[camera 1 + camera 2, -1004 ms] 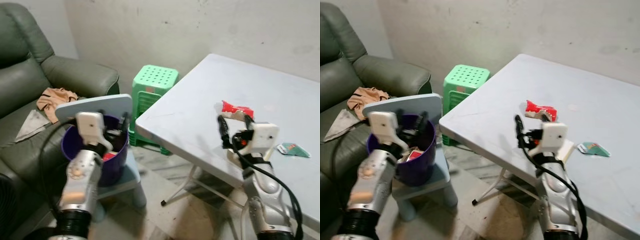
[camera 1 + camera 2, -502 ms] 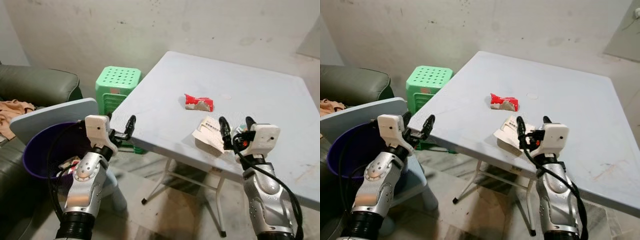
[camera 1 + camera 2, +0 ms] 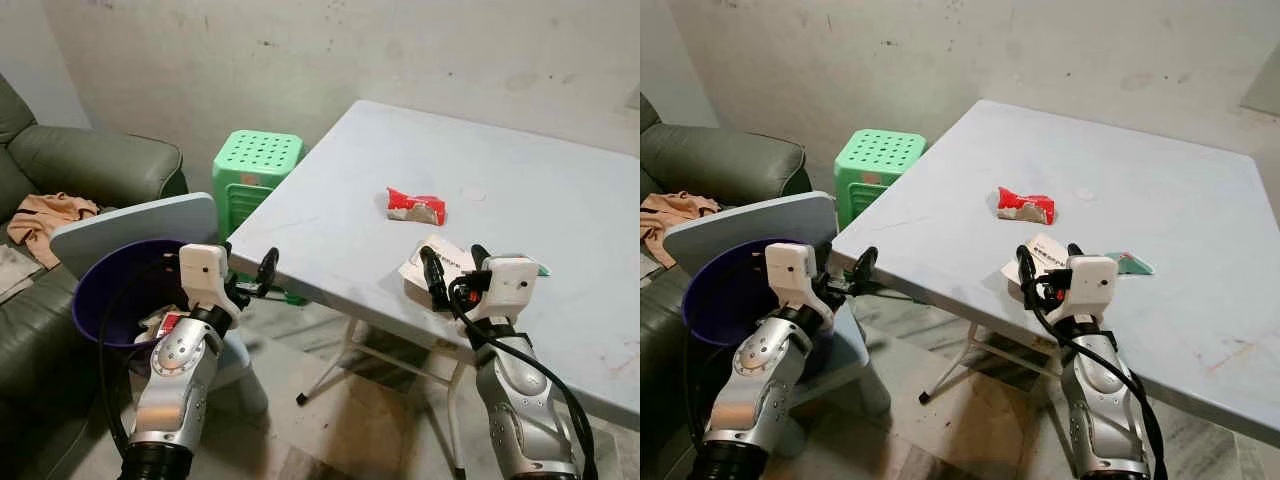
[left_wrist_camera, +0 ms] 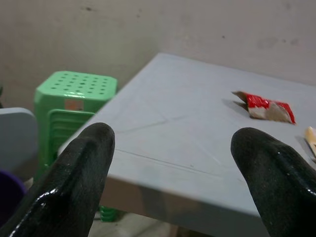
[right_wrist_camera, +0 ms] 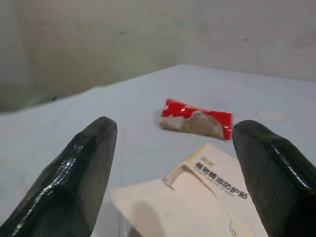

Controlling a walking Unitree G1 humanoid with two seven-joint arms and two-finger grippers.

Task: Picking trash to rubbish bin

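Your robot stands at the near corner of a pale grey square folding table, with a dark green padded sofa to its left and a green perforated plastic stool by the bare wall. Between sofa and table, a purple round plastic rubbish bin sits on a low pale blue chair whose backrest rises behind it; scraps, one of them red, already lie inside, so you can judge part of the job done. What is left is on the tabletop: a torn white paper packet printed with black characters lies near the table's front edge, a crumpled red-and-white snack wrapper rests farther in, and a small teal scrap peeks out just beyond the right wrist. Your right gripper hovers at the front edge directly over the white packet, its two black fingers spread wide and holding nothing; the wrist camera frames the packet between them, with the red wrapper beyond. Your left gripper is raised near the table's left corner, beside the bin, fingers likewise parted and empty. At least three pieces appear to remain, and the white packet looks the nearest candidate for the right arm, though its flat lie may make pinching awkward.
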